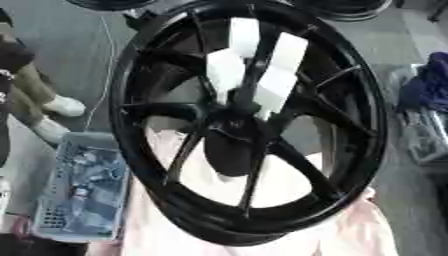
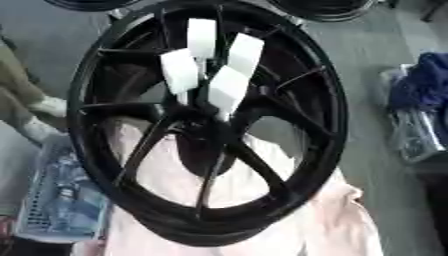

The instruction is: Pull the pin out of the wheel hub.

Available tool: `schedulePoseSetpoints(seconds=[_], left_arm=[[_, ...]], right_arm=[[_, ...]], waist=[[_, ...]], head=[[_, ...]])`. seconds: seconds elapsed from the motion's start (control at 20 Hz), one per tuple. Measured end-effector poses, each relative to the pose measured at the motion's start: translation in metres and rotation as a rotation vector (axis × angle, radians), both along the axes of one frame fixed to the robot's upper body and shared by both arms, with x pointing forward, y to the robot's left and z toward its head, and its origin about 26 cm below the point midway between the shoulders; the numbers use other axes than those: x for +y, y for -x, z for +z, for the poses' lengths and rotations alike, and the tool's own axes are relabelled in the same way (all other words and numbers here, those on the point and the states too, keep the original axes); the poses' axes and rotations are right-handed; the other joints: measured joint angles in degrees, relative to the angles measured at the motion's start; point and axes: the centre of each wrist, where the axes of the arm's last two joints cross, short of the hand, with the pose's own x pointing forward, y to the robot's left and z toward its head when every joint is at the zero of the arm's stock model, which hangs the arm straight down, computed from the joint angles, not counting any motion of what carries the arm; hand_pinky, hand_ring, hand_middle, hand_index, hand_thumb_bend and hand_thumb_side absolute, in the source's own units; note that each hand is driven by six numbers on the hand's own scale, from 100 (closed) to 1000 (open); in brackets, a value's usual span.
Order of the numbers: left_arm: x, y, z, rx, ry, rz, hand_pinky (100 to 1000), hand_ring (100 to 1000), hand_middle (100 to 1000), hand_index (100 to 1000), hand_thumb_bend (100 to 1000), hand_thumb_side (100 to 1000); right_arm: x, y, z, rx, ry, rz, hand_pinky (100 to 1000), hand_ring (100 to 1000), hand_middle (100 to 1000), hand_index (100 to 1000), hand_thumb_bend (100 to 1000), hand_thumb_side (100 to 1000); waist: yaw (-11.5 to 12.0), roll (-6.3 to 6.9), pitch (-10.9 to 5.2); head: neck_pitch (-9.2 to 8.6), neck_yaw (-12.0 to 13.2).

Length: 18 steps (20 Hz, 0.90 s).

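No reaching seems to be going on: the black wheel point(image 1: 249, 120) is standing tilted and filling most of both views, and four white blocks point(image 2: 210, 75) are clustering over its spokes and converging down toward the hub point(image 2: 206, 127). These blocks are probably belonging to pins in the hub, dark against the dark wheel; no robot hand is showing, so I cannot tell how far either is opening, or whether it is holding anything. The pins are showing: their white block heads are standing out of the hub, where everything is blending into black. Under the wheel, further below the white blocks, a pale pink cloth point(image 1: 350, 230) is covering the surface. A grey basket point(image 1: 83, 200) of small items is sitting down to the blocks' left, and a blue bundle point(image 2: 429, 80) is lying well off to their right. In my judgement the pin is not yet out. The next move is calling for closing on it at the hub, then drawing straight out along its axis while the wheel is kept from rocking.
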Motion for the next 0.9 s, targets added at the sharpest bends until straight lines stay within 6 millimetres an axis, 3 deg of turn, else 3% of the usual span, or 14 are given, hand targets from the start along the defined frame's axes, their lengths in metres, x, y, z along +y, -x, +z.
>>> schedulePoseSetpoints(seconds=[0.9], left_arm=[[0.0, 0.0, 0.0, -0.006, -0.013, 0.01, 864, 711, 641, 771, 100, 700]], right_arm=[[0.0021, -0.0021, -0.0046, 0.046, 0.046, 0.012, 562, 819, 763, 826, 100, 281]], waist=[[0.9, 0.78, 1.9]], head=[[-0.58, -0.7]])
